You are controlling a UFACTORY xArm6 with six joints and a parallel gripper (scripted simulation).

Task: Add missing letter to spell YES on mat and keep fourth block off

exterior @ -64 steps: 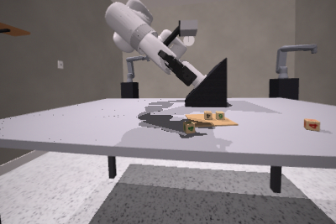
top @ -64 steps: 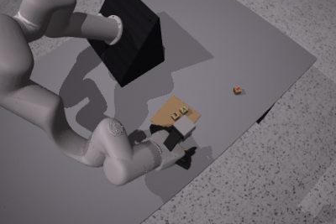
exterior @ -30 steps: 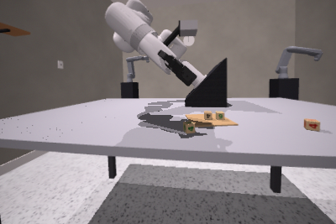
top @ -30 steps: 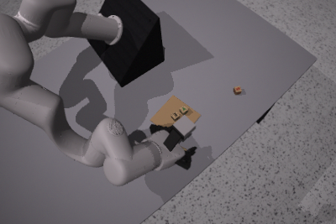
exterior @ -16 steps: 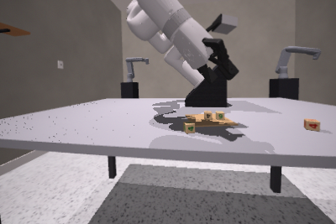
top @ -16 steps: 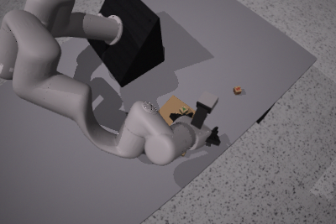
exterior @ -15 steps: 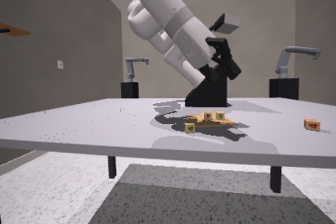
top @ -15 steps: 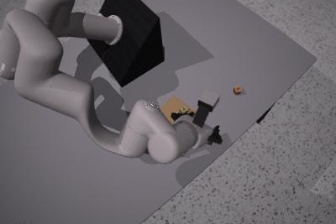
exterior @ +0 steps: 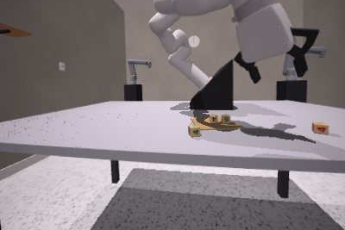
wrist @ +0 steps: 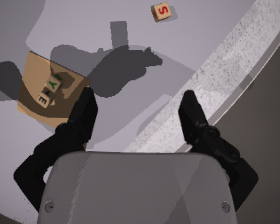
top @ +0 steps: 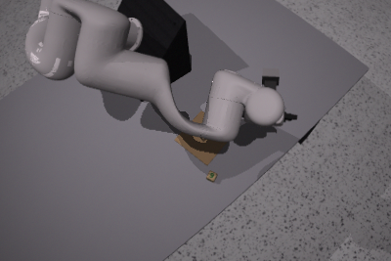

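A brown mat lies on the table with two green-lettered blocks on it, one (wrist: 55,85) beside the other (wrist: 44,100); their letters are Y and E. They also show in the exterior view as the left block (exterior: 213,118) and the right block (exterior: 225,118) on the mat (exterior: 216,123). A block with a red S (wrist: 161,12) lies alone off the mat, far right in the exterior view (exterior: 320,127). Another green-lettered block (exterior: 194,130) lies just off the mat, also in the top view (top: 212,176). My gripper (wrist: 138,99) (exterior: 278,76) is open and empty, high above the table, between the mat and the S block.
A black wedge-shaped box (exterior: 216,90) stands behind the mat, also in the top view (top: 156,31). My arm hides most of the mat (top: 200,144) and the S block in the top view. The table's edge (wrist: 219,78) runs close beyond the S block.
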